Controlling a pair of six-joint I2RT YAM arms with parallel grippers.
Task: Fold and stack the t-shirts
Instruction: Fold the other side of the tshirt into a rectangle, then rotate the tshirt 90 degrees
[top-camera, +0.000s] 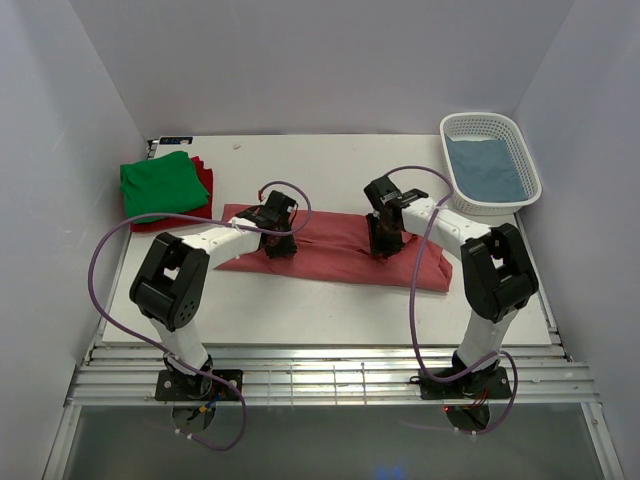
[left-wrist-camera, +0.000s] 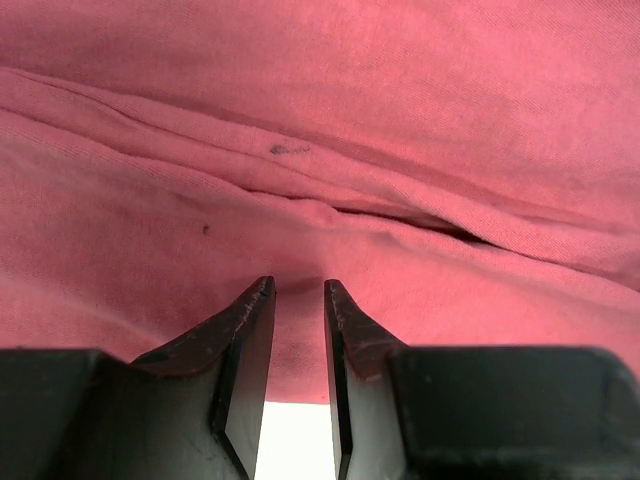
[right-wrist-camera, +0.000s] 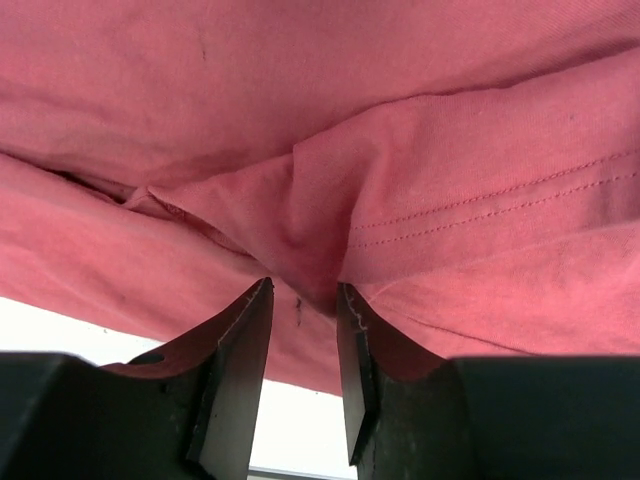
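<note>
1. On the white bench (top-camera: 330, 310), just beyond the far left corner of the pink-red shirt (top-camera: 330, 252), a folded green shirt (top-camera: 157, 185) sits on top of a dark red shirt (top-camera: 205, 180).
2. Purple cables (top-camera: 100, 260) loop out beside both arms, and the arms lean over the pink-red shirt and hide parts of it from above.
3. Past the pink-red shirt's right end stands a white lattice basket (top-camera: 480, 119), with a grey-blue shirt (top-camera: 485, 168) lying flat inside it.
4. The pink-red shirt lies as a long creased band across the middle of the bench, with a claw down on each half.
5. The left claw (left-wrist-camera: 298, 287) is at the shirt's near edge towards its left end. Its jaws are narrowly apart with the tips pressed into the cloth, and I cannot tell whether any cloth is pinched.
6. The right claw (right-wrist-camera: 304, 290) is at the near edge towards the shirt's right end. Its jaws are closing in on a raised fold of the pink-red cloth but do not yet grip it between the tips, beside a stitched hem.
</note>
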